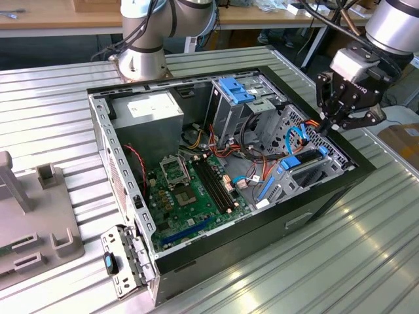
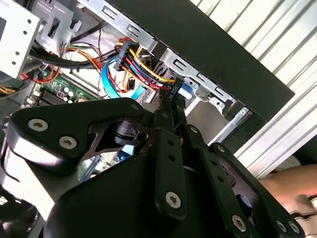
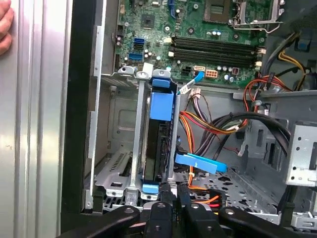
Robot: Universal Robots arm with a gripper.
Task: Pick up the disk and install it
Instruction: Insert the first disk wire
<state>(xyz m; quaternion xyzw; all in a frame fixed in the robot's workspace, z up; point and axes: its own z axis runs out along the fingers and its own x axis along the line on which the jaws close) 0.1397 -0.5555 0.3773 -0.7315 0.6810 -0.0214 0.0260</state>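
- The disk stands on edge in a metal bay of the open computer case, blue frame at both ends, seen in the first wrist view.
- Bay rails hug both its sides; cables crowd one side.
- The gripper sits at the disk's near end, fingertips drawn narrow together; contact unclear.
- In the exterior view the gripper leaves the bay in sight.
- A hand rests on the desk.
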